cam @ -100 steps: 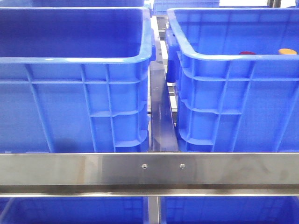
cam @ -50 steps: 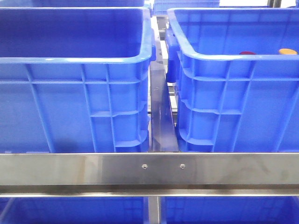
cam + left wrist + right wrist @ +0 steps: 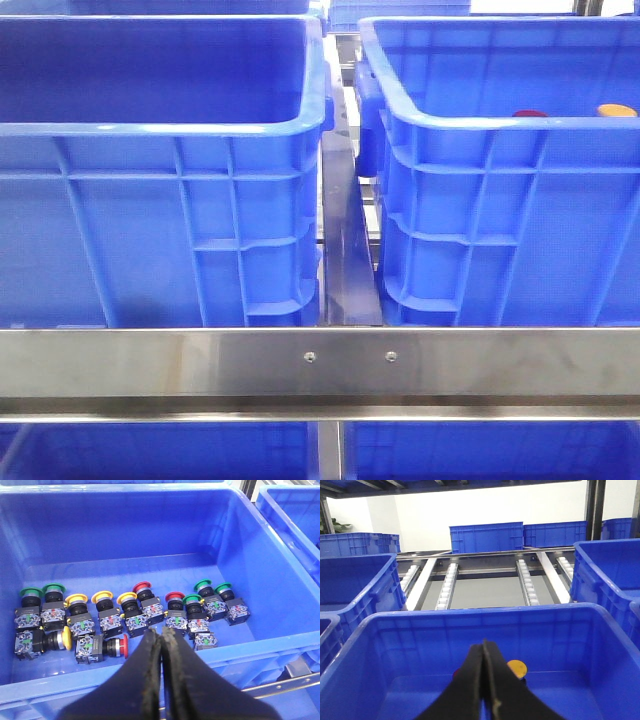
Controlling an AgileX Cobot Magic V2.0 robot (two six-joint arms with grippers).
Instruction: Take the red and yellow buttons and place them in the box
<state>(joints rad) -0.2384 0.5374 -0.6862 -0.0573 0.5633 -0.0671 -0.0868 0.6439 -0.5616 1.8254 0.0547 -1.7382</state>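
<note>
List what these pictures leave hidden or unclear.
- Front view: near wall of the right crate hides all but the tops of the red button and yellow button.
- Front view: left crate's contents are hidden by its wall.
- Right wrist view: the shut right gripper covers part of the red button; the yellow shows.

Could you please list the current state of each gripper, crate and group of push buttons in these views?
Left gripper: shut, empty, above the buttons.
Right gripper: shut, empty.
Left crate: open-topped, upright.
Right crate: open-topped, holds a red button and a yellow button.
Push buttons: most upright, two lying on their sides.
</note>
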